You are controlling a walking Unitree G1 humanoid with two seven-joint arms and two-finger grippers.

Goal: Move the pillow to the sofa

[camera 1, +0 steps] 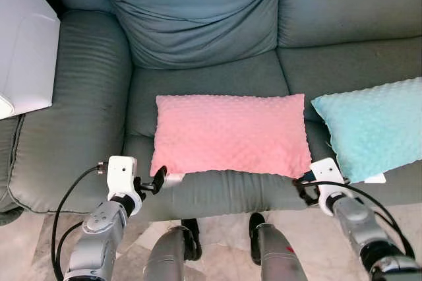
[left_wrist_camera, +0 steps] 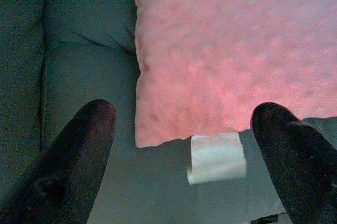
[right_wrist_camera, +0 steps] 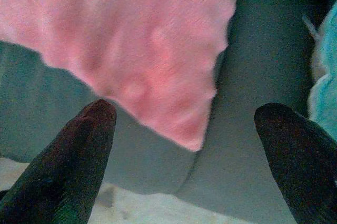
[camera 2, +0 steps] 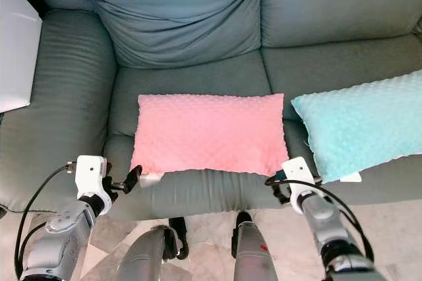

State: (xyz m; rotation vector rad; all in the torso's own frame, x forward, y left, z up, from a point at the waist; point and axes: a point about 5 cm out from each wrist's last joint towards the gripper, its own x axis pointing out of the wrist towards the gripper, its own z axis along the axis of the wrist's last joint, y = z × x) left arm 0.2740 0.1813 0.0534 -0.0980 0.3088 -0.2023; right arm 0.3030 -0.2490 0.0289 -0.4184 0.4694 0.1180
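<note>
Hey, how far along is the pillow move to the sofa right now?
Looks essentially done: the pink pillow lies flat on the sofa seat, beside a teal pillow. Nothing is in hand: the left hand and right hand sit open at the pillow's front corners, not touching it. What's probably left is pulling both arms away.

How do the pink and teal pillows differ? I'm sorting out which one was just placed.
The pink pillow lies square on the left sofa seat, wholly in view; the teal pillow lies tilted on the seat to the robot's right, cut off by the picture's edge. The pink one has an open gripper at each front corner. Both share a dimpled plush cover.
</note>
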